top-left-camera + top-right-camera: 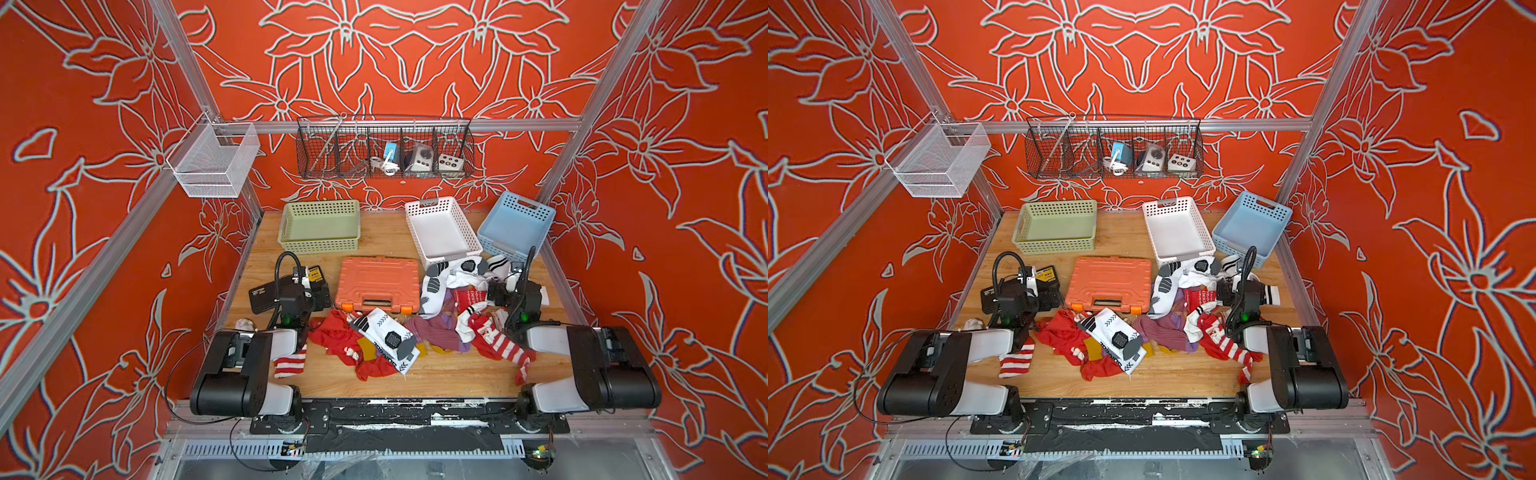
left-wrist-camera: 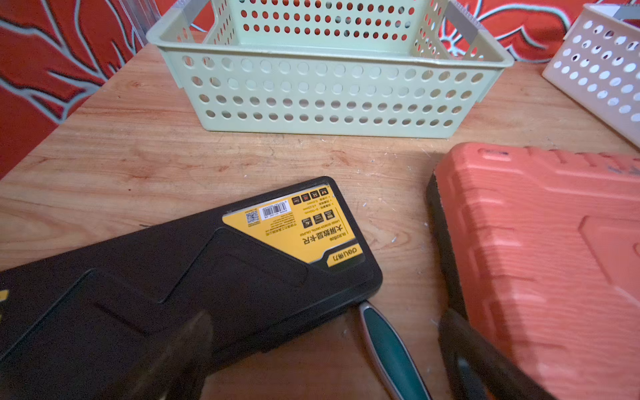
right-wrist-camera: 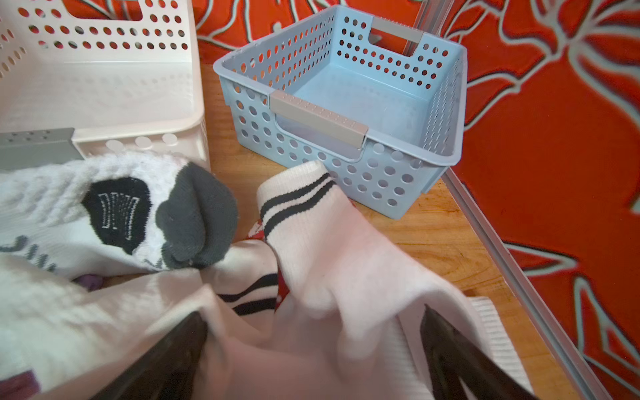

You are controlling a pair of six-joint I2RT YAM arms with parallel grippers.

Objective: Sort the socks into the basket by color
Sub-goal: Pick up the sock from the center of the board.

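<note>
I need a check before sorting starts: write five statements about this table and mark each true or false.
1. The green basket holds no socks. True.
2. The orange case lies open. False: its lid is shut.
3. The blue basket holds a red sock. False: it is empty.
4. The right jaws stand open with a white striped sock between them. True.
5. The left jaws grip a sock. False: they are open and empty, near the black case.
</note>
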